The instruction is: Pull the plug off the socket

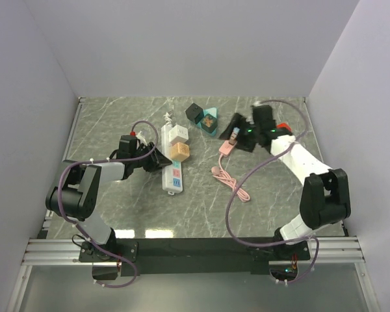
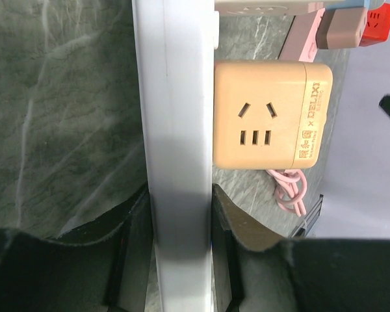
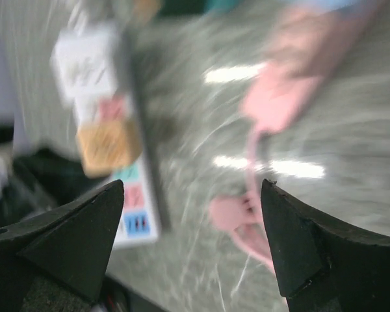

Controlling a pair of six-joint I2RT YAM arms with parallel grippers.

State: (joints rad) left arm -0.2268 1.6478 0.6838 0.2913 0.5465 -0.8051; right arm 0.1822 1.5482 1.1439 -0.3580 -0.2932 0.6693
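Observation:
A white power strip (image 1: 172,166) lies on the marble table. A white cube plug (image 1: 177,135) and a tan cube plug (image 1: 180,152) sit in it. My left gripper (image 1: 157,161) is shut on the strip's side. In the left wrist view the strip (image 2: 175,117) runs between my fingers (image 2: 133,224), with the tan cube (image 2: 270,114) just beyond. My right gripper (image 1: 237,133) is open and empty above a pink connector (image 1: 225,147). Its wrist view is blurred and shows the tan cube (image 3: 107,146), the white cube (image 3: 84,65) and the strip (image 3: 135,208) to the left.
A pink coiled cable (image 1: 231,182) lies right of the strip and also shows in the right wrist view (image 3: 244,221). A black cube (image 1: 195,113) and a teal cube (image 1: 210,121) stand at the back. Grey walls close in the table.

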